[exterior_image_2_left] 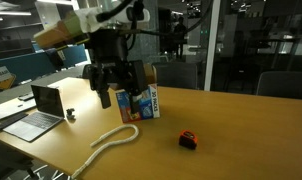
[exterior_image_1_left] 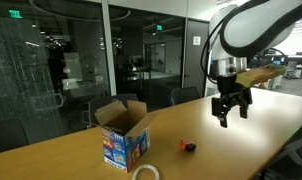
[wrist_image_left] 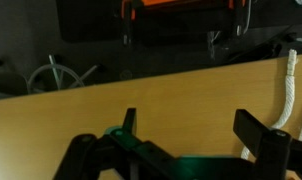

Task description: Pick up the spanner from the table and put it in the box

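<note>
The box (exterior_image_1_left: 122,137) is a small carton with open brown flaps and blue-and-white printed sides, standing on the wooden table; it also shows in an exterior view (exterior_image_2_left: 144,101). My gripper (exterior_image_1_left: 233,113) hangs above the table well to one side of the box, and in an exterior view (exterior_image_2_left: 113,100) it partly covers the box. In the wrist view the gripper (wrist_image_left: 191,130) is open, with only bare tabletop between its fingers. The spanner shows in no view.
A small red-and-black object (exterior_image_1_left: 188,146) (exterior_image_2_left: 188,139) lies on the table. A white rope (exterior_image_2_left: 111,146) (wrist_image_left: 288,88) curls near the table edge, seen as a ring (exterior_image_1_left: 144,173). An open laptop (exterior_image_2_left: 36,115) and office chairs (exterior_image_1_left: 183,95) stand nearby.
</note>
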### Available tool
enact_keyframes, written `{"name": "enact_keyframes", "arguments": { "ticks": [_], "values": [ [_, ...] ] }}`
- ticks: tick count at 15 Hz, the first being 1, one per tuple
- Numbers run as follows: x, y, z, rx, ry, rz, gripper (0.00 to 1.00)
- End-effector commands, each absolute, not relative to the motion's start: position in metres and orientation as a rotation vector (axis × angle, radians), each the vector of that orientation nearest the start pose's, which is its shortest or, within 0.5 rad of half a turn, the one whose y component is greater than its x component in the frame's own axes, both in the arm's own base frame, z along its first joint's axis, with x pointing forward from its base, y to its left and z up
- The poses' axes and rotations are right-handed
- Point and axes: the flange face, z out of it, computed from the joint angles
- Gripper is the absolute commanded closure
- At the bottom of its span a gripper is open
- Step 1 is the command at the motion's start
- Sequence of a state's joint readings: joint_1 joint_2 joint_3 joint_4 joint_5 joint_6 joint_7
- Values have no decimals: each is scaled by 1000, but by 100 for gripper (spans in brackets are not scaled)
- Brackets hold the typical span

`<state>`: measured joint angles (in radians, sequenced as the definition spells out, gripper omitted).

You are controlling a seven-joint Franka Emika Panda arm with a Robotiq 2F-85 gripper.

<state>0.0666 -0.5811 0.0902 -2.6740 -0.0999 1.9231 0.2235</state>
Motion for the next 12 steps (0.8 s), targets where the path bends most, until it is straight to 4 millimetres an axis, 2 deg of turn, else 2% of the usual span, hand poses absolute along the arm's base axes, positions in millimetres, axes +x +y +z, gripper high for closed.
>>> {"name": "enact_keyframes", "arguments": {
  "ticks": [1,4,7,8,12],
  "values": [
    [294,11,431,-3186,335,281,0],
    [281,-5,445,-3057,491,267,0],
    [276,-11,451,-2930,648,224,0],
    [285,-9,447,-3005,545,255,0],
    [281,-12,447,-2961,613,246,0]
  ]
}}
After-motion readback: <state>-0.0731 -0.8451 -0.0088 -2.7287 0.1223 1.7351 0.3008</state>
